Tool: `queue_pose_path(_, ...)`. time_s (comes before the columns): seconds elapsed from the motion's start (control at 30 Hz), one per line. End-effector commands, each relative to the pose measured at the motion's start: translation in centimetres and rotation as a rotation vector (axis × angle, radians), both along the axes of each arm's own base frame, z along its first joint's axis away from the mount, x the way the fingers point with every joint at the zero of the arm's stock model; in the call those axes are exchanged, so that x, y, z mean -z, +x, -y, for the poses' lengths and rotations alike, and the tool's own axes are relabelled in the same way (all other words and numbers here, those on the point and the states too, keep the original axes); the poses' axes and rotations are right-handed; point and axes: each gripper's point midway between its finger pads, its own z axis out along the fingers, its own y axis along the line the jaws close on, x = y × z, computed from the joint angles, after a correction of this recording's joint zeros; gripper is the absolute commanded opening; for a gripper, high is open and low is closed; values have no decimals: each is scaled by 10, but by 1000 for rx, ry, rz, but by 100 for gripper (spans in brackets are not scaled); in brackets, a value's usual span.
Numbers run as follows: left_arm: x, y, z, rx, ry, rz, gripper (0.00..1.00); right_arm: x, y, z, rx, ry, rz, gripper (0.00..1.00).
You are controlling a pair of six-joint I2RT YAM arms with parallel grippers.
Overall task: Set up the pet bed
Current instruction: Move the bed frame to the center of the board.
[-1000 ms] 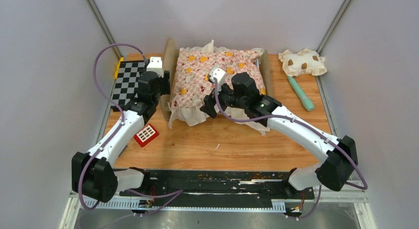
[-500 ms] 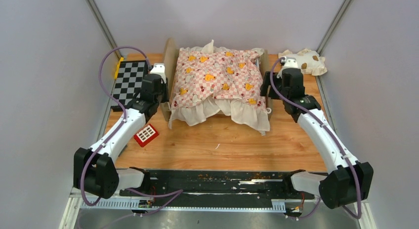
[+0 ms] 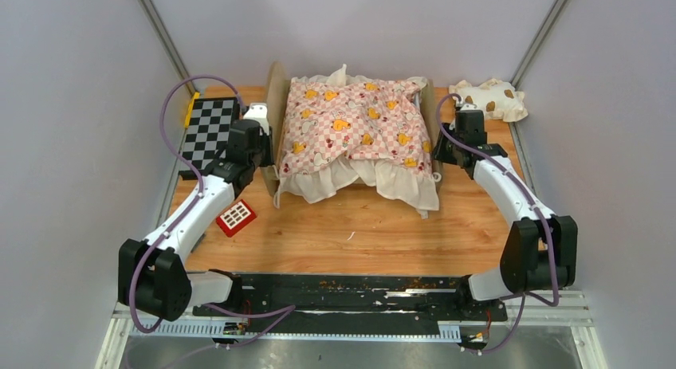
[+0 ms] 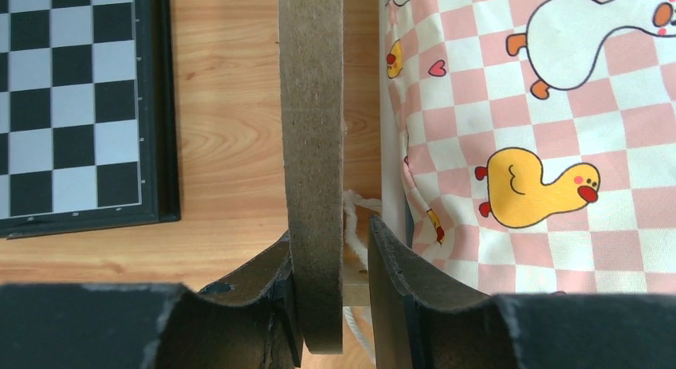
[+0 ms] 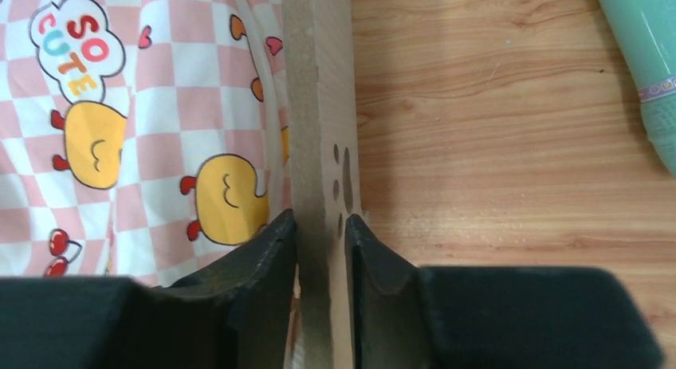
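Observation:
The pet bed (image 3: 277, 90) stands at the back middle of the table, and a pink checkered cushion (image 3: 351, 126) with yellow ducks covers its base. My left gripper (image 3: 265, 150) is shut on the bed's left end board (image 4: 311, 106). In the left wrist view, the left finger of that gripper (image 4: 331, 229) presses the board and the right finger stands a sliver off it. My right gripper (image 3: 438, 150) is shut on the headboard (image 5: 339, 146). In the right wrist view, both fingers of that gripper (image 5: 320, 217) are against it, just below the paw-print cutout. The striped fabric is hidden.
A cream brown-spotted pillow (image 3: 489, 100) lies at the back right corner. A black-and-white chessboard (image 3: 209, 130) lies left of the bed, and a small red block (image 3: 236, 217) sits nearer the front. A teal tube (image 5: 646, 58) lies on the wood right of the headboard.
My right arm swung off the middle of the cushion to the right end and closed on the headboard. My left gripper closed on the left board.

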Motion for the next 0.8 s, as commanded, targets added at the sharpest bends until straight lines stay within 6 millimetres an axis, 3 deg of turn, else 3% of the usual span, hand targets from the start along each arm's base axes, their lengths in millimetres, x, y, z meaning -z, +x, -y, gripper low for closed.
queue_pose_path(0.0, -9, -14, 38, 130, -88, -12, 38, -26, 31, 9, 20, -6, 103, 24)
queue_pose_path(0.13, -12, -27, 54, 179, -110, -22, 37, -32, 45, 21, 12, -86, 134, 20)
queue_pose_path(0.37, -12, -57, 83, 252, -163, -29, 40, -57, 85, 42, 21, -126, 231, 24)
queue_pose_path(0.43, -14, -61, 83, 251, -174, -11, 42, -65, 97, 46, 16, -134, 253, 29)
queue_pose_path(0.5, -16, -59, 75, 217, -150, 14, 45, -72, 102, 45, 2, -134, 256, 42)
queue_pose_path(0.63, -22, -51, 59, 156, -79, 44, 51, -97, 91, 34, -44, -95, 308, 65)
queue_pose_path(0.77, -22, -42, 52, 136, -9, 43, 59, -124, 63, 32, -39, -74, 379, 71)
